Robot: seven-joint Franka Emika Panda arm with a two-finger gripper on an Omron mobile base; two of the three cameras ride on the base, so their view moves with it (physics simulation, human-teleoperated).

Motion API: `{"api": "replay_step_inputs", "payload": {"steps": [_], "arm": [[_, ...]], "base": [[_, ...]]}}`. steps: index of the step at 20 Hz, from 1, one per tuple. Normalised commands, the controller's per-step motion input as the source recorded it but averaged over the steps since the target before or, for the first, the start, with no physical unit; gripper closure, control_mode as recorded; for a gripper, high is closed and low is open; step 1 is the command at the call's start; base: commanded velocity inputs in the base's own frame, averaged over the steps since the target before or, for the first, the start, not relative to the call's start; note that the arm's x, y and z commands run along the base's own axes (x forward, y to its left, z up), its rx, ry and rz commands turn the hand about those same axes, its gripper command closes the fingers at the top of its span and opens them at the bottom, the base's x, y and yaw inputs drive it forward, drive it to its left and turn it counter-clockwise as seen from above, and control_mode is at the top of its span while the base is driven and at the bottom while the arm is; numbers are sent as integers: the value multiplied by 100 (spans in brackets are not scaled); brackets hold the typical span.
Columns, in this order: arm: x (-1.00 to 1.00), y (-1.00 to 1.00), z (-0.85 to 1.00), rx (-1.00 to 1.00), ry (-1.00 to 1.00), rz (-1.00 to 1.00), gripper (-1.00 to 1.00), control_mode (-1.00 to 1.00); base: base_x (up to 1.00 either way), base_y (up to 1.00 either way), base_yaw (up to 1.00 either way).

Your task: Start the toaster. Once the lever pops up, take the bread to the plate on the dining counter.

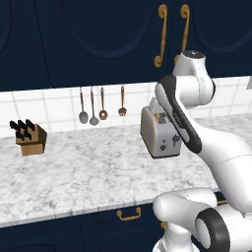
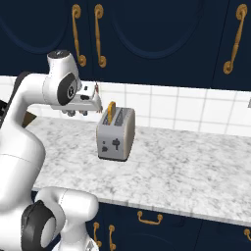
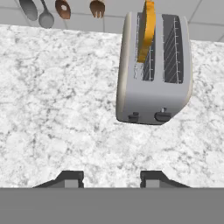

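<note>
The gripper [image 2: 96, 98] hangs in the air above the wall counter [image 2: 196, 171], to the left of the toaster [image 2: 116, 133] and a little higher than its top, as the right base view shows it. Its two dark finger tips [image 3: 72, 178] stand apart with bare marbled counter between them; the jaws are partly parted and hold nothing, and they touch neither the toaster nor the bread [image 3: 146, 30].

The hand looks down on the counter from in front of the toaster's end panel, so the toaster lies ahead of the fingers, well apart from them. From the hand the white forearm runs back leftward to a rounded joint with a dark side disc, then bends down through a long white link to the robot's base at the lower left of the right base view. In the left base view the same arm rises from the lower right and its dark-striped link crosses in front of the toaster's right side.

The toaster [image 1: 158, 133] stands upright on the marbled wall counter near the tiled backsplash [image 2: 186, 110]. A golden slice of bread stands up out of the left slot as the hand sees it; the other slot is empty. The end panel carries two small dark controls low down, and I cannot tell which is the lever.

Farther left, utensils [image 1: 101, 106] hang on the backsplash and a wooden knife block [image 1: 30, 138] sits on the counter. Dark navy cabinets [image 2: 162, 34] with brass handles hang above.
</note>
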Motion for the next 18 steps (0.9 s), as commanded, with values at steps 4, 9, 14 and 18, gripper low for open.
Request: {"api": "replay_step_inputs", "payload": {"steps": [4, 9, 14, 18], "arm": [[-9, -6, 0, 0, 0, 0, -100, -100], [0, -54, -14, 11, 0, -7, -100, -100], [0, -55, -24, 12, 0, -6, -100, -100], [0, -35, -45, 5, -4, -5, -100, -100]], "base": [[0, 0, 0], [0, 0, 0], [0, 0, 0], [0, 0, 0]]}}
